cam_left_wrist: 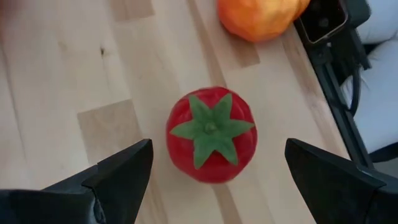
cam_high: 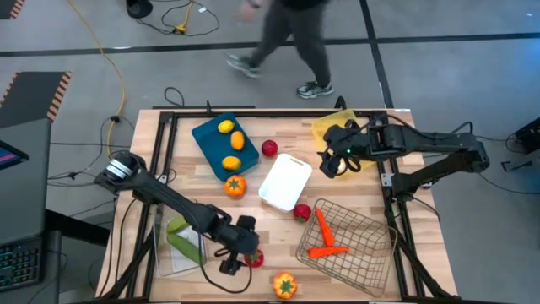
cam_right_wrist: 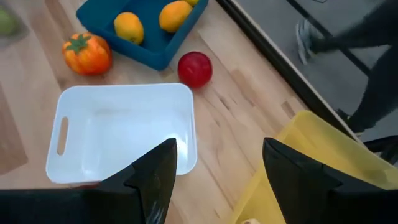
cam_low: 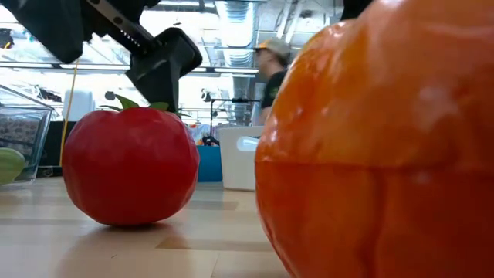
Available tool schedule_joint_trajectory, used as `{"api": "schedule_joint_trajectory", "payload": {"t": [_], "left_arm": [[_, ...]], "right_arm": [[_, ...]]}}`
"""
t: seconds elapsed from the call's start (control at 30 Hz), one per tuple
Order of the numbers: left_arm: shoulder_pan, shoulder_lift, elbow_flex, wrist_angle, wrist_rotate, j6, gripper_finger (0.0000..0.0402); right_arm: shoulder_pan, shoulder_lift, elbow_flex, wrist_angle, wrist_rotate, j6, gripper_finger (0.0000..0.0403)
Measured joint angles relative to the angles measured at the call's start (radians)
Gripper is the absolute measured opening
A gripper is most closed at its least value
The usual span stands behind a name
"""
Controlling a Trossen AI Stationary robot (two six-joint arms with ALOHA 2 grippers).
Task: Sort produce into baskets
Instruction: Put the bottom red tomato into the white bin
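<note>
The left pincer point(cam_left_wrist: 211, 180) hangs over the near part of the worktop point(cam_high: 143, 160) with its fingers spread wide on either side of a red tomato point(cam_left_wrist: 211, 134), touching nothing; that straddle looks like the set-up for a straight drop and squeeze. The tomato stands stem-up on bare wood, just beside the clear bin point(cam_high: 179, 245), with an orange pepper point(cam_high: 284, 285) near it at the worktop's front edge.

Farther off, the right pincer point(cam_right_wrist: 214, 165) is also open and empty, held above the gap between the white tray point(cam_right_wrist: 124, 130) and the yellow tray point(cam_right_wrist: 323, 162) at the far right, probably waiting its turn.

The sorting seems partly done and grouped by kind. The teal tray point(cam_high: 207, 139) holds three yellow-orange citrus fruits. The wire basket point(cam_high: 359, 232) holds two carrots. The clear bin holds green cucumbers, two as far as I can tell. The white tray is empty, and the yellow one holds a pale round piece, though the arm hides part of it.

Loose on the wood I count five pieces: the straddled tomato, two orange peppers, and two more red fruits flanking the white tray.
</note>
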Motion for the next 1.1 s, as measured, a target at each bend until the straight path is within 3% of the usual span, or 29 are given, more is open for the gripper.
{"api": "schedule_joint_trajectory", "payload": {"t": [1.1], "left_arm": [[-0.039,0.097,0.001,0.098,-0.108,0.001,0.0350]], "right_arm": [[0.012,0.000,-0.006,0.004,-0.029,-0.031,0.0265]]}}
